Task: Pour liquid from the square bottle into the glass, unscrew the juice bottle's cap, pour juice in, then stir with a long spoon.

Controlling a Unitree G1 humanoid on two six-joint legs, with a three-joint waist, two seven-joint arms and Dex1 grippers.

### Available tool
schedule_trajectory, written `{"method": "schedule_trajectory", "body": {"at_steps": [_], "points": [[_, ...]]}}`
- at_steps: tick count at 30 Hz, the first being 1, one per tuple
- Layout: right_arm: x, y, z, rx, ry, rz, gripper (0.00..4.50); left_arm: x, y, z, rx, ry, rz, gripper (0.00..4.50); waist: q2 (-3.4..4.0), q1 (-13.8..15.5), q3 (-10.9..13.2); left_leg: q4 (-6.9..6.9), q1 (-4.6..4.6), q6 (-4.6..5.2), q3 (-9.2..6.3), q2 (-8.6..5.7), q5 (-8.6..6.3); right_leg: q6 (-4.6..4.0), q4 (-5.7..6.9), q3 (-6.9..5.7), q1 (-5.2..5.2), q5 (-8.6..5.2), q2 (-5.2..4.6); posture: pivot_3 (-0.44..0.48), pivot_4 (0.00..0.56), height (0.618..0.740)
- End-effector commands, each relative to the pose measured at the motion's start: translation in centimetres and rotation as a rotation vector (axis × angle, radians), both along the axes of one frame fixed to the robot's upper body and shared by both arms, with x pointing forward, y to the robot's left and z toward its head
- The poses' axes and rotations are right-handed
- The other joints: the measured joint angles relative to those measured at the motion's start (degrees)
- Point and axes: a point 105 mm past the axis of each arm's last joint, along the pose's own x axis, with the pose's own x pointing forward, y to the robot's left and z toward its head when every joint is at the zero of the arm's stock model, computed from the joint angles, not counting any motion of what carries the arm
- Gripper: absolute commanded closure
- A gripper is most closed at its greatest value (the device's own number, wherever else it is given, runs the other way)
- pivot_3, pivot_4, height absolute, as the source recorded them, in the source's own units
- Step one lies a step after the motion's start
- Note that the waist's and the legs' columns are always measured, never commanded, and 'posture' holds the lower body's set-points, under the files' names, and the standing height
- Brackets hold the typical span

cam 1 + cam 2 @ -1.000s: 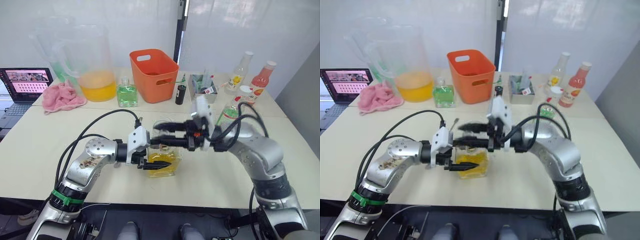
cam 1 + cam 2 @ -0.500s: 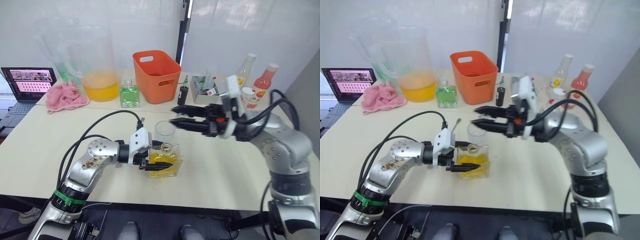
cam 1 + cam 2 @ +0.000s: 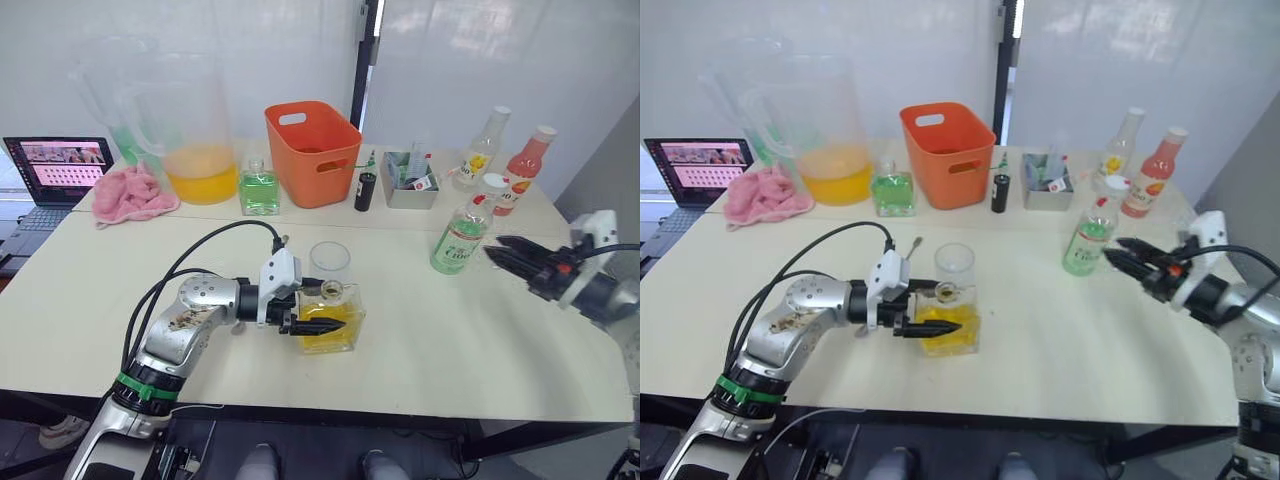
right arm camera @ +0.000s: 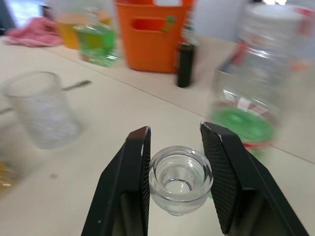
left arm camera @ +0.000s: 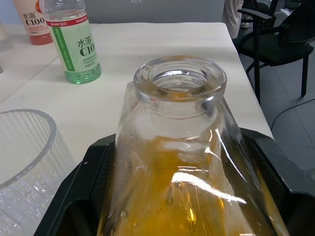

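Clearly, juice bottle (image 5: pixel 74 42) label reads "水溶 C100", green-white

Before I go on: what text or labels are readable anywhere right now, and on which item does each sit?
"水溶 C100" on the juice bottle, on its green-and-white label, seen from the left wrist.
"C100" also on the pink-liquid bottle behind it; only part of its label shows.
Yellow-label bottle: print too small to read.
Laptop screen: pictures and text too small to read.
Packets in the metal box: too small to read.
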Motion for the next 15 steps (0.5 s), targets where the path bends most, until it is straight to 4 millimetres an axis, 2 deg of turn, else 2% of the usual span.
{"method": "schedule_trajectory", "body": {"at_steps": [1,4,8,12,15], "points": [[1.1,-4.2,0.9,0.008,-0.086,-0.201,3.41,-0.6,-0.9,1.1,-0.022,-0.053,-0.048,1.70,0.06,-0.1,0.0,-0.01,0.00,0.00,0.00,0.00,0.00,0.00,0.00,0.00,0.00,0.00,0.00,0.000,0.150,0.738],[2.2,-5.8,0.3,0.024,-0.079,-0.286,3.41,-0.5,-1.0,1.2,-0.016,-0.067,-0.033,1.70,0.29,-0.3,0.0,0.00,0.02,0.00,0.02,-0.01,0.00,0.00,0.00,0.03,0.01,0.01,0.00,0.000,0.150,0.738],[4.2,-7.9,-1.8,0.025,-0.020,-0.449,3.41,-0.9,-1.2,1.7,-0.030,-0.087,-0.036,1.70,0.34,-0.4,0.0,-0.03,0.03,0.00,0.02,-0.03,0.01,0.07,-0.02,0.04,0.02,0.04,0.00,0.000,0.150,0.738],[4.8,-8.8,-3.6,0.032,0.023,-0.533,3.41,-1.2,-1.2,1.8,-0.024,-0.093,-0.033,1.70,0.35,-0.4,0.0,-0.11,0.02,0.00,0.01,-0.03,0.01,0.07,-0.06,0.04,0.01,0.04,0.00,0.000,0.150,0.738],[4.6,-9.7,-5.4,0.043,0.064,-0.604,3.41,-1.2,-0.9,1.7,-0.013,-0.094,-0.018,1.70,0.36,-0.5,0.0,-0.20,0.02,0.00,0.01,-0.04,0.00,0.02,-0.09,0.05,0.01,0.06,0.00,0.000,0.150,0.738]]}}
